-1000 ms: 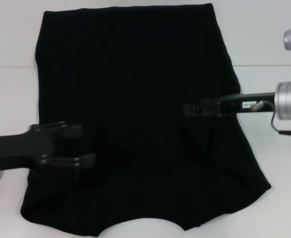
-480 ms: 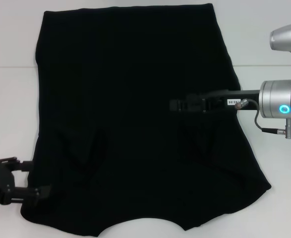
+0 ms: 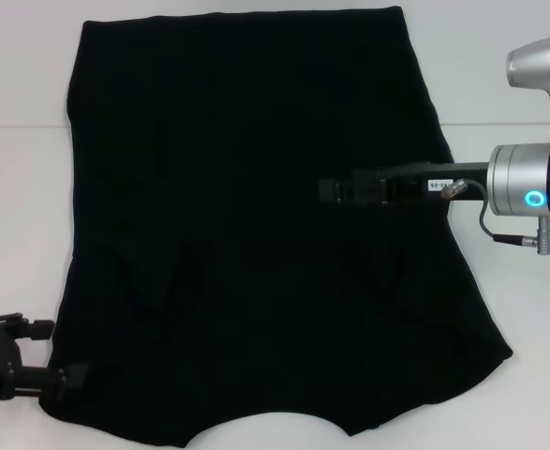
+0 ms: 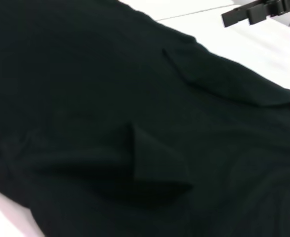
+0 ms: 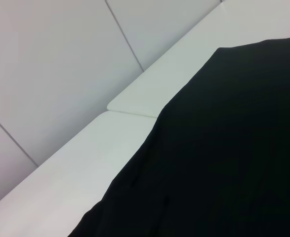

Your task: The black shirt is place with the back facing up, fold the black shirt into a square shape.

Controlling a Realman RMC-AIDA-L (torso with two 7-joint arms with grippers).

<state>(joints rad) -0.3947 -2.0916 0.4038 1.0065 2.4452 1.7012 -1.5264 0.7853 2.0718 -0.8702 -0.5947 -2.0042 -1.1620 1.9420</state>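
White surface [image 3: 22,187] carries the shirt [image 3: 256,187], spread flat with sleeves folded inward. Left gripper [image 3: 48,352], fingers apart, sits at its near-left corner; right gripper [image 3: 335,190], fingers also apart, hovers above its middle.

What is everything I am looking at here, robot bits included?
Large plain black soft-cloth T-shirt: one, black, spread flat over most of the table, curved neckline at the near edge, sleeves folded in over the body.
White table: one, white, under the shirt, bare at both sides.
Pale panelled wall: one, light grey, behind the table's far edge.
Left gripper: one, black, low at the near left corner of the shirt, jaws open, holding nothing.
Right gripper: one, black on a silver wrist with a blue light ring, reaching in from the right above the shirt's middle.
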